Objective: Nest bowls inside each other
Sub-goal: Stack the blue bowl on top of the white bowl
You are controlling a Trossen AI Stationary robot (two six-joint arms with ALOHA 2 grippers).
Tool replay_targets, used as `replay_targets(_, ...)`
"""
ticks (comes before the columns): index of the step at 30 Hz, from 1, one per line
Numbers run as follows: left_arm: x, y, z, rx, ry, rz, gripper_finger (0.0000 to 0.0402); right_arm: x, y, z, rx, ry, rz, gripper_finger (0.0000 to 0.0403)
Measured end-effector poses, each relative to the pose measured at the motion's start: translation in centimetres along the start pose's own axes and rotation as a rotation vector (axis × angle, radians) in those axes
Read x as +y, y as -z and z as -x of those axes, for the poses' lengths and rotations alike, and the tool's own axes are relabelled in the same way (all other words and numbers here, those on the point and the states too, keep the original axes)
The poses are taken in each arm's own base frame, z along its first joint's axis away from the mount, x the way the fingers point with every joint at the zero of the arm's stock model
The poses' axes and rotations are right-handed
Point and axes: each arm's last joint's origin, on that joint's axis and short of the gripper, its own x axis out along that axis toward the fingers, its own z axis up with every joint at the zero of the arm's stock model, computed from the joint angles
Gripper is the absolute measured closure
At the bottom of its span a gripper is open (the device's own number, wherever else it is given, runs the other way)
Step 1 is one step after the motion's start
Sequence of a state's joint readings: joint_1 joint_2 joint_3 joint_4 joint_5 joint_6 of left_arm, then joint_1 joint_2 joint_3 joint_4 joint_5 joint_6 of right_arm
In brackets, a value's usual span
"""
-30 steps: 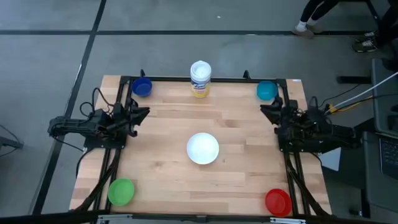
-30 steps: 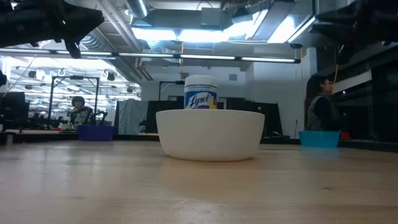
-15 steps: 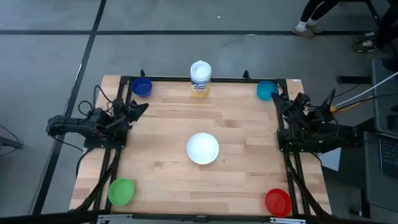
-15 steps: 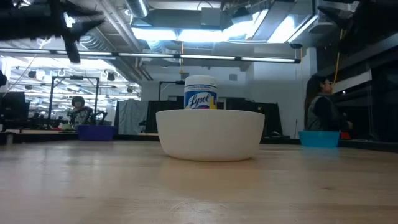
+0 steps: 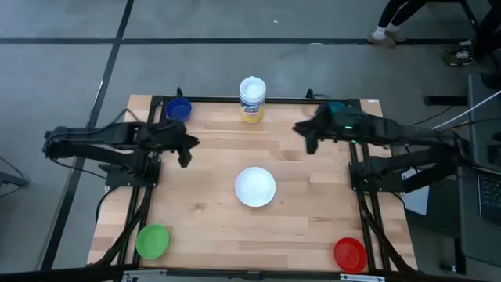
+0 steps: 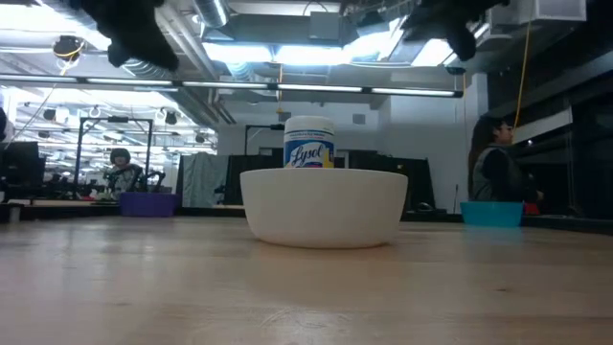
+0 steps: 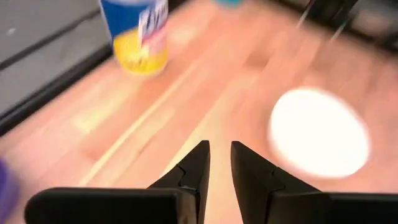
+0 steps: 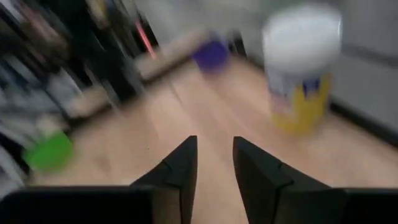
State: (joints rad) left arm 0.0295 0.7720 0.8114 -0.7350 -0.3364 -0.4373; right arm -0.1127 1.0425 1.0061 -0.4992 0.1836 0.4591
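The white bowl (image 5: 255, 186) rests on its base at the table's middle, also seen in the low view (image 6: 324, 206). The dark blue bowl (image 5: 178, 110) sits at the far left corner and the green bowl (image 5: 152, 241) at the near left. The red bowl (image 5: 350, 254) is at the near right. The light blue bowl (image 5: 338, 107) is at the far right, largely under my right arm. My left gripper (image 5: 188, 149) hangs above the table left of the white bowl, open by a narrow gap (image 7: 219, 155). My right gripper (image 5: 305, 135) hangs above the far right part, open and holding nothing (image 8: 214, 149).
A white canister with a yellow label (image 5: 252, 99) stands upright at the middle of the far edge, behind the white bowl. A black frame (image 5: 313, 99) runs along the table's far and side edges. A person (image 6: 493, 172) stands beyond the table on the right.
Both arms have reached out from their places at the table's left and right edges. They have swung inward over the table toward its middle, their grippers tipping to slant downward. The bowls and the canister have stayed where they were.
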Motion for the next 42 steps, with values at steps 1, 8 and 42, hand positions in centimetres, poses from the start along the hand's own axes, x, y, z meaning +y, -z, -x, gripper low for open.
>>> replay_targets(1, -0.2, -0.1, -0.6, 0.026, -0.004, -0.026, 0.0340, 0.2, 0.0, -0.9, 0.077, 0.037, 0.017, 0.0288)
replay_targets(8, -0.6, 0.0, -4.9, 0.214, 0.009, -0.103, 0.0340, 1.1, 2.3, -7.0, 0.416, 0.044, 0.070, 0.0263)
replay_targets(42, 3.7, -1.5, 0.7, -0.057, 0.005, 0.075, 0.0301, -15.2, 6.7, -0.6, 0.347, 0.615, -0.294, 0.0250)
